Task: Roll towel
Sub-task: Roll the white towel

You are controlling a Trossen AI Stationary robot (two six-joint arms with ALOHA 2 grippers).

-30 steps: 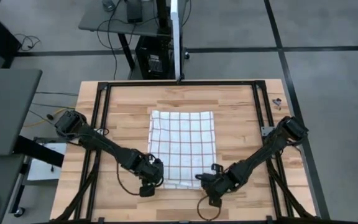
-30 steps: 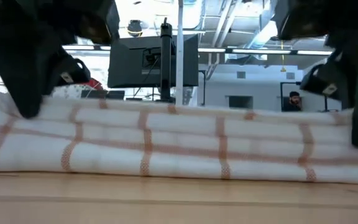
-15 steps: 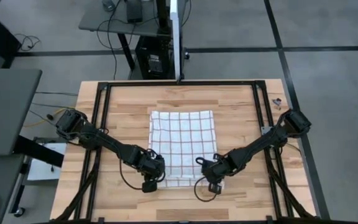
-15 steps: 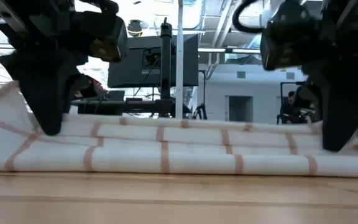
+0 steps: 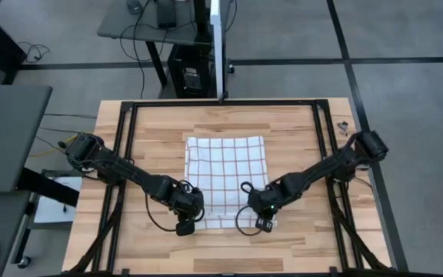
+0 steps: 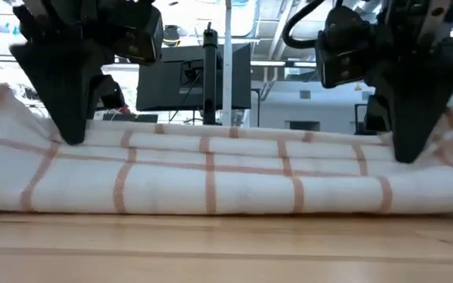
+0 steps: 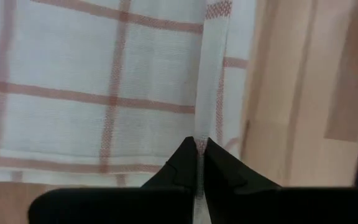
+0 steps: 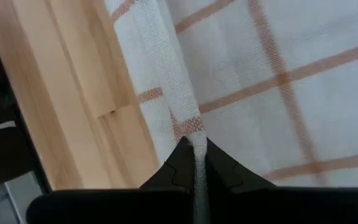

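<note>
Towel (image 5: pixel 227 171) near corners in L gripper (image 5: pixel 190 208), R gripper (image 5: pixel 257 206)

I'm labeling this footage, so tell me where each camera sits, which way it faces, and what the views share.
High view: overhead, looking straight down; both arms, towel, table.
Low view: at tabletop height, looking level across the towel's folded edge into the room; both grippers come from above.
Left wrist view: on the left arm, left gripper shut on the towel's edge.
Right wrist view: on the right arm, right gripper likewise shut on it.
Shared: every view shows the checked towel.
</note>
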